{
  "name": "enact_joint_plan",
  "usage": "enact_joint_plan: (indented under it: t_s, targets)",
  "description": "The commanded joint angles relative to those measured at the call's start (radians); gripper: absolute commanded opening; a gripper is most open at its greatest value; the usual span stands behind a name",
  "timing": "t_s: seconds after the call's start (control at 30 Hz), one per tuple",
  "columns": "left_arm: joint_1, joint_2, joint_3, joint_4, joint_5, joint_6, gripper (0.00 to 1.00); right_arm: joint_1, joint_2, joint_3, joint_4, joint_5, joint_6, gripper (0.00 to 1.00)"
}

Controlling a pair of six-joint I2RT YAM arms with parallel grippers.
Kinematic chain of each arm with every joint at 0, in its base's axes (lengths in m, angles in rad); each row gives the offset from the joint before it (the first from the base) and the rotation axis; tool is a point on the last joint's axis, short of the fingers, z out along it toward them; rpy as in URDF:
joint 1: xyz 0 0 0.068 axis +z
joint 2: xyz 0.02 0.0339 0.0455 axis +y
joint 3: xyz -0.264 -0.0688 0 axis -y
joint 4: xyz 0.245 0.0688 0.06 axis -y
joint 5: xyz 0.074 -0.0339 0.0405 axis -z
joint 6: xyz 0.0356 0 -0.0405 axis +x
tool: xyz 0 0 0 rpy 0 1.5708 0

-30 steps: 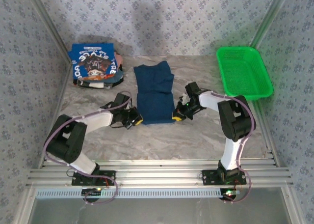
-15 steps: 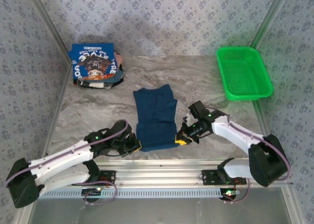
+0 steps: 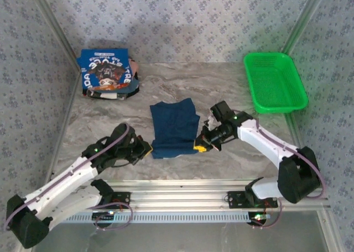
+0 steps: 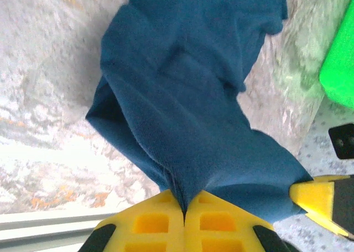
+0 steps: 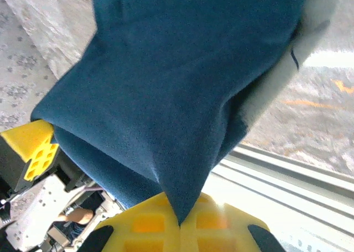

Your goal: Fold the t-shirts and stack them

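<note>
My left gripper [image 4: 184,210]: jaws clamped tight on the near left corner of the navy t-shirt [image 3: 173,126]. My right gripper [image 5: 180,223]: jaws pinched on its near right corner. The near hem looks raised off the desk [image 3: 221,89], but that's hard to confirm from overhead. The rest of the shirt lies mid-desk between my arms. Far left corner: printed blue t-shirt [image 3: 106,71], folded. Far right: green basket [image 3: 276,83].
</note>
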Motion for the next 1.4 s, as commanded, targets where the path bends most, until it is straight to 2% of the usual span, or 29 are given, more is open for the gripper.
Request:
enact_joint_plan:
  t_s: [0.0, 0.23, 0.57, 0.9, 1.37]
  targets:
    - [0.065, 0.074, 0.097, -0.061, 0.078, 0.036, 0.00, -0.024, 0.073, 0.129, -0.094, 0.023, -0.066, 0.00]
    - [0.158, 0.223, 0.198, 0.040, 0.179, 0.096, 0.00, -0.056, 0.229, 0.364, -0.183, 0.033, -0.145, 0.00]
    - [0.309, 0.419, 0.368, 0.075, 0.301, 0.215, 0.00, -0.117, 0.407, 0.602, -0.259, 0.021, -0.194, 0.00]
    - [0.390, 0.611, 0.473, 0.129, 0.374, 0.271, 0.00, -0.180, 0.609, 0.840, -0.302, -0.011, -0.256, 0.00]
    - [0.498, 0.854, 0.558, 0.209, 0.407, 0.325, 0.00, -0.218, 0.902, 1.188, -0.322, -0.039, -0.211, 0.00]
